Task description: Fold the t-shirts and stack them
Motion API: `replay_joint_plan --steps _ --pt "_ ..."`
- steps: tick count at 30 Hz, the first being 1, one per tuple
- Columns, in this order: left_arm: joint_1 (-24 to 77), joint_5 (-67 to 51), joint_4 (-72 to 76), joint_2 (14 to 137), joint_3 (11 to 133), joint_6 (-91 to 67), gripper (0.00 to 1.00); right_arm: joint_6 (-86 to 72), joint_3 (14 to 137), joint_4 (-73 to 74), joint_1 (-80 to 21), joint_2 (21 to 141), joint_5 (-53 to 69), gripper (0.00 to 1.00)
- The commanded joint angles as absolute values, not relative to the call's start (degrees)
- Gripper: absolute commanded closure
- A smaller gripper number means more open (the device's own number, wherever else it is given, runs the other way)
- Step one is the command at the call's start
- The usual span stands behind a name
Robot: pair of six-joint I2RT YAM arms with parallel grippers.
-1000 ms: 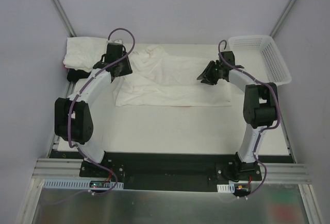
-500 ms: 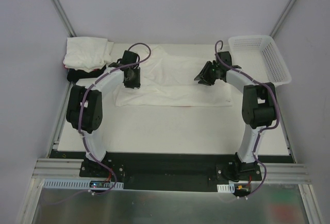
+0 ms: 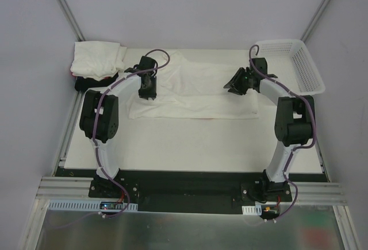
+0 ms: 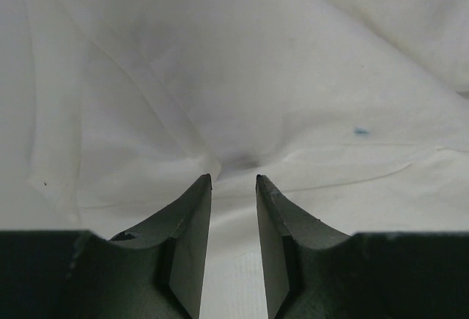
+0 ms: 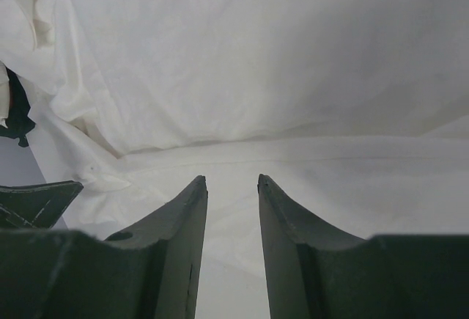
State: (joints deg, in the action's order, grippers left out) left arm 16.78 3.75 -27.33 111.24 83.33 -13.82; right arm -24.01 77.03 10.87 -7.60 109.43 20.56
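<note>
A white t-shirt [image 3: 192, 92] lies spread and wrinkled across the back middle of the table. My left gripper [image 3: 146, 93] hovers low over its left part, open, with its tips at a small pucker in the cloth [image 4: 236, 163]. My right gripper [image 3: 232, 85] is over the shirt's right part, also open. In the left wrist view the left gripper [image 4: 234, 181] has only cloth showing through its gap. The right gripper [image 5: 231, 180] shows the same over smooth white fabric [image 5: 293, 77]. A stack of folded white t-shirts [image 3: 95, 59] rests on a black one [image 3: 86, 83] at the back left.
A white mesh basket [image 3: 294, 60] stands at the back right corner, close behind the right arm. The white tabletop [image 3: 190, 143] stretches in front of the shirt toward the arm bases. Grey walls and metal posts close in the back and sides.
My left arm has come down over the spread shirt's left part. The right gripper has shifted slightly right. Both grippers' gaps look the same.
</note>
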Motion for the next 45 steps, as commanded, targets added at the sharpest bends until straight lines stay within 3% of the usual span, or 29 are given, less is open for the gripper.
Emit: replay_joint_plan --steps 1,19,26,35,45 --pt "16.17 4.74 -28.56 111.45 85.08 -13.18 0.7 -25.31 76.29 8.97 -6.77 105.82 21.09 0.63" --pt "16.17 4.66 -28.56 115.31 88.07 -14.06 0.72 -26.02 73.74 6.86 -5.01 103.1 21.71 0.63" --pt "16.26 3.96 -28.56 116.02 88.94 -14.33 1.0 -26.45 73.57 6.59 -4.92 103.45 21.62 0.63" --pt "16.26 5.18 -29.27 115.4 91.14 -14.85 1.0 -26.72 73.56 6.15 -4.83 104.24 21.45 0.63" --pt "16.52 3.34 -32.08 118.83 105.19 -14.94 1.0 -27.77 73.48 5.27 -5.01 105.21 22.15 0.63"
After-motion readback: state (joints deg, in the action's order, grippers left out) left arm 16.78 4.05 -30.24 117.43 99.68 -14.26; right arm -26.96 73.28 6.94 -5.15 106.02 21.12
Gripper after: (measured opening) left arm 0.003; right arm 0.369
